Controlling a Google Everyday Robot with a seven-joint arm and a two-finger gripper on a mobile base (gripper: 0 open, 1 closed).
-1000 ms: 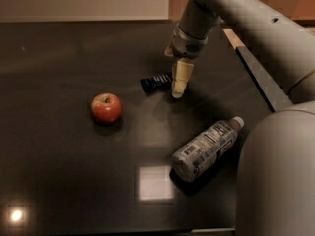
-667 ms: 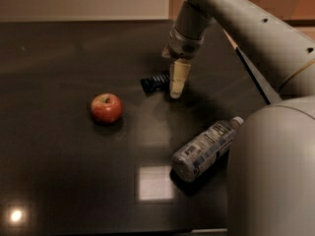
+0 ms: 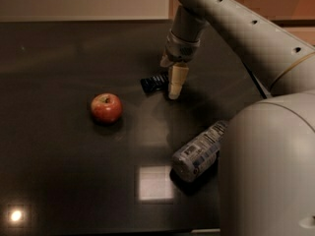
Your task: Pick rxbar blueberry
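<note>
The rxbar blueberry (image 3: 153,82) is a small dark navy bar with pale lettering. It lies flat on the dark table (image 3: 59,171), a little behind the middle. My gripper (image 3: 173,88) hangs from the grey arm and points down. Its tip is just right of the bar's right end, close to the table top. I cannot tell whether it touches the bar. The gripper covers the bar's right end.
A red apple (image 3: 106,107) stands left of the bar. A clear labelled bottle (image 3: 199,151) lies on its side at the front right. My arm's large grey body (image 3: 268,171) fills the right front corner. A bright light patch (image 3: 155,182) reflects on the table.
My gripper has shifted slightly left and down, closer to the bar's right end. The bar, apple and bottle have not moved.
</note>
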